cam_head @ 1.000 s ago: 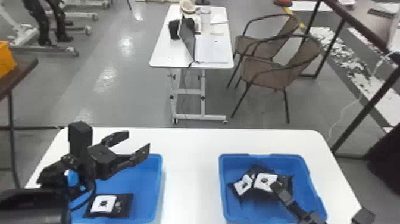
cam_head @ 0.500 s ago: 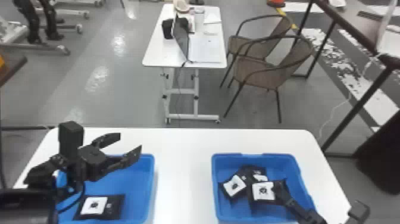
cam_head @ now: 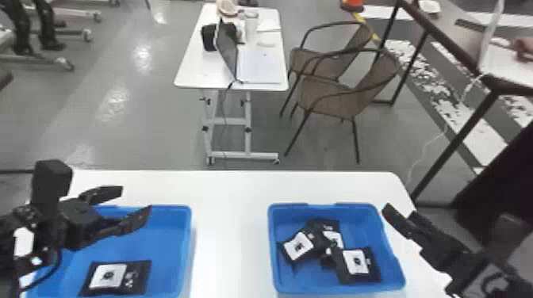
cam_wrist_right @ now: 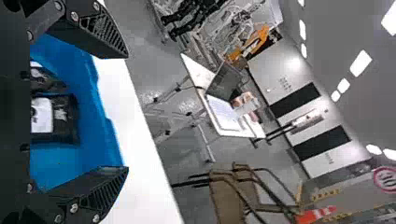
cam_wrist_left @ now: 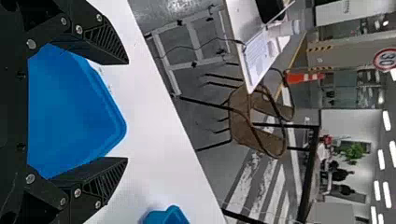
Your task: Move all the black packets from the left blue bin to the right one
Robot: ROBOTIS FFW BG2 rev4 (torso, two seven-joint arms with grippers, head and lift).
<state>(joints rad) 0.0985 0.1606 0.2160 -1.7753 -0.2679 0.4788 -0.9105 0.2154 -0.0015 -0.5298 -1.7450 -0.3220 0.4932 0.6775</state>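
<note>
The left gripper point(cam_head: 136, 199), fingers wide, hangs over the left blue bin point(cam_head: 188, 234), where one black packet point(cam_head: 137, 275) lies. Apparently three overlapping packets point(cam_head: 357, 263) lie in the right bin point(cam_head: 273, 245); the right gripper point(cam_head: 420, 237) is spread wide by its right rim.

Head view chops off part of the near side of the left blue bin point(cam_head: 188, 232), and the left tool point(cam_head: 136, 199) blocks some of its far rim too. The desk point(cam_head: 230, 241) runs out of frame at the bottom. In the right blue bin point(cam_head: 272, 241), the rearmost black packet point(cam_head: 334, 238) is half buried under its neighbours, and tbh the label marks are too fuzzy to read.
</note>
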